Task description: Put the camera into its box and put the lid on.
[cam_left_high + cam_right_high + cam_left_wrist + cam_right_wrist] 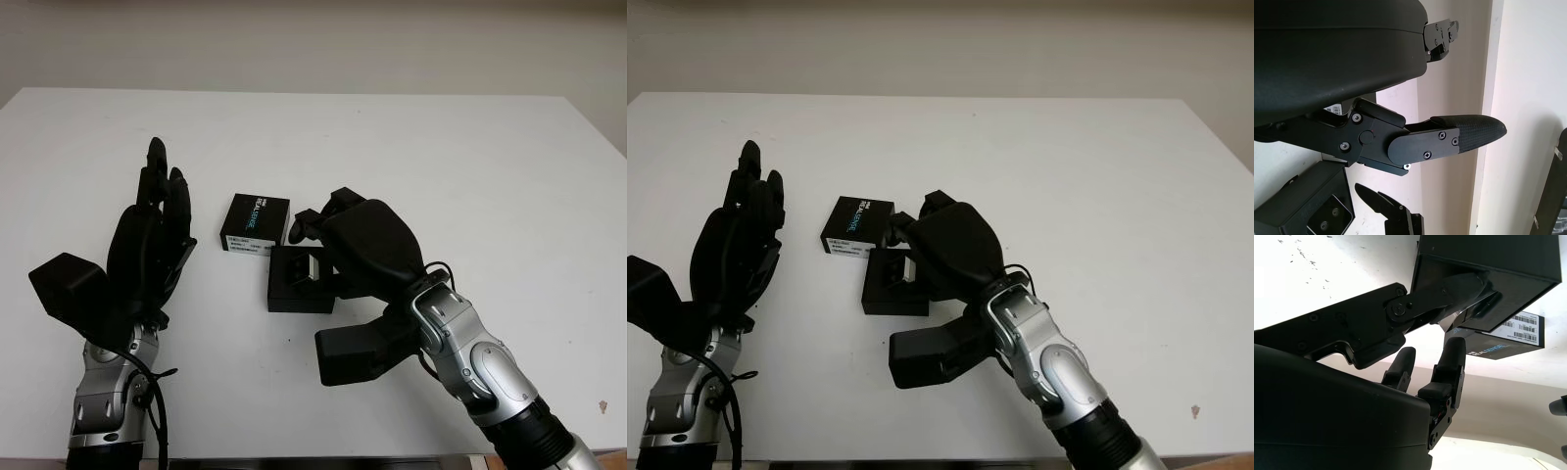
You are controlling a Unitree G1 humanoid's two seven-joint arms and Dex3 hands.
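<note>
**Right hand at the open box, lid just beyond**

The open box (299, 279) sits mid-table with the camera (312, 266) apparently already inside it. The printed lid (257, 224) lies touching the box's far-left corner, long axis running across the table. The right hand (343, 240) hovers over the box's right side; whether its fingers grip anything I cannot tell. The left hand (152, 235) stands upright, open, left of the box. The right hand is nearer the lid.
</note>
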